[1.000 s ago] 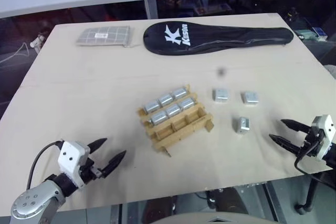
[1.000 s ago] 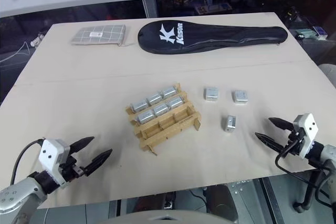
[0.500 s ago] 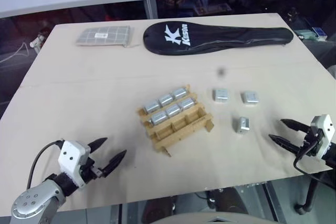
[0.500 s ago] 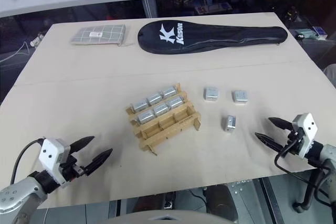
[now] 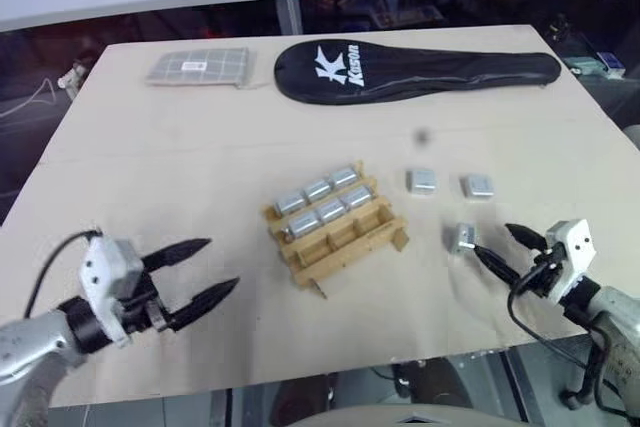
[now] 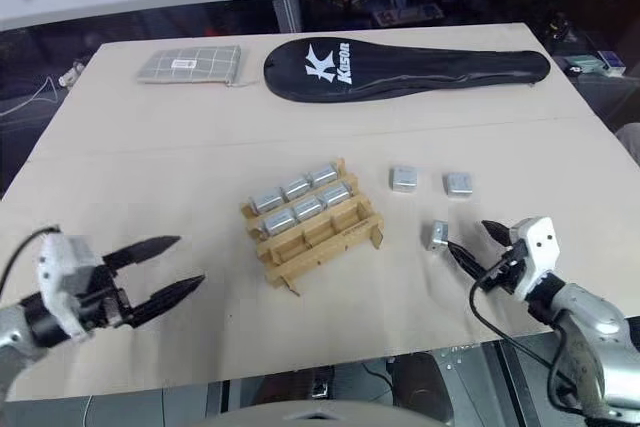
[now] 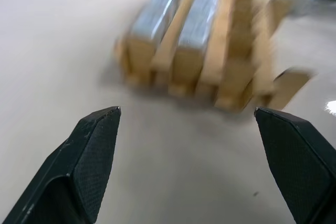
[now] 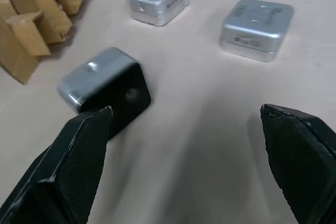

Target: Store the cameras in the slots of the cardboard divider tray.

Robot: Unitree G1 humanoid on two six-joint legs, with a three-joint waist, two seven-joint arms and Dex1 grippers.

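Six cameras (image 5: 322, 203) slotted (long axes diagonal) in tray (image 5: 345, 245).

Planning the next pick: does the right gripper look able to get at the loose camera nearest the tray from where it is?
Probably yes. The right gripper is open, with that camera just off one fingertip. Bare table lies around it, and the tray and the two other loose cameras stand apart.

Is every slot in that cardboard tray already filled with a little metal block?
No: the cardboard tray holds six cameras in its two far rows, while the near row is empty and three more cameras lie on the table.
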